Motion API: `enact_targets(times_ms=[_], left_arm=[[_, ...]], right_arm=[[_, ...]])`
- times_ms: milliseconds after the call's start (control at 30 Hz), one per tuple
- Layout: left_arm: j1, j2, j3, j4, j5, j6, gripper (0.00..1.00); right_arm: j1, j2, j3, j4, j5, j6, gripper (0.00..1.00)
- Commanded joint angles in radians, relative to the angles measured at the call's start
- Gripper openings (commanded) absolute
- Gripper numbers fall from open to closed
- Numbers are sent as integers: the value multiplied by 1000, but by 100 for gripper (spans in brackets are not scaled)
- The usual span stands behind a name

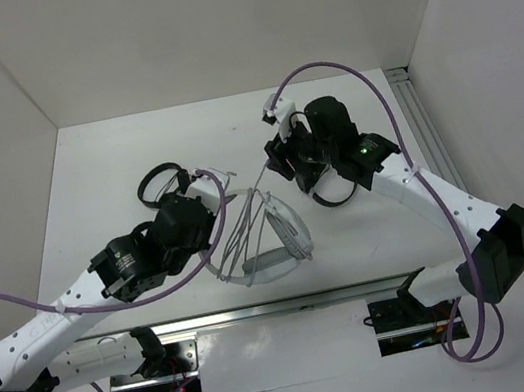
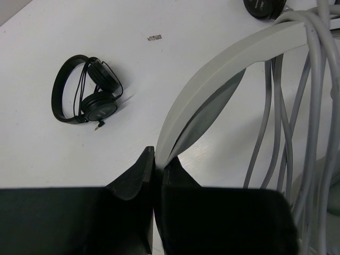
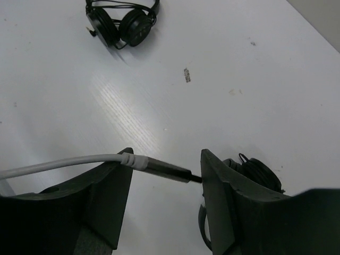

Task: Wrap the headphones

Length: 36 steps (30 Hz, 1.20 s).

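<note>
I'm looking at a white tabletop (image 1: 220, 132), glossy under the lights. One small black pair (image 2: 98, 108) lies flat left of centre in the overhead view, its thin cable looped over the cups. A second black pair (image 3: 258, 172) lies right of centre. A small grey fleck (image 3: 187, 75) marks the bare surface. I cannot tell whether the grey-white headphones (image 1: 260, 242), at lower centre, touch the tabletop.

A robot lab test cell: white tabletop (image 1: 114, 161) boxed in by plain white walls (image 1: 211, 22), left arm (image 1: 57, 329) and right arm (image 1: 440, 200) mounted along a metal rail (image 1: 291, 303)
</note>
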Motion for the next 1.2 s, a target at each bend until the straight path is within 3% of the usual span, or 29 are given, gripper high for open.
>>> enact_targets(times_ms=[0,200,333,500,600,667,767,900,1033,1167], left_arm=[[30,-1,86,53,12,-23,0],[67,-50,77,76,117,-23,0],[96,-69,68,86,127,-45,0],[153,-49,87,51,127,-80,0],[162,-39,59,51,84,-121,0],[173,-39,40,42,55,-157,0],[173,-16,-3,53,45,-206,0],[211,22,-38,97,35,-293,0],[305,91,-67,222,143,-286,0],[441,239,-13,301,369,-203,0]], right_arm=[[-43,-44,-27,-1,14,17,61],[-83,1,-36,-22,-47,44,76],[-106,32,-13,-52,-128,54,80],[-175,-60,-51,-4,-209,98,84],[-188,-128,-51,37,-56,165,84],[-188,-165,-61,65,118,233,91],[-188,-201,-17,30,192,264,99],[-142,-222,28,-39,277,330,99],[-93,-253,28,-73,342,391,99],[-73,-275,8,-93,351,391,99]])
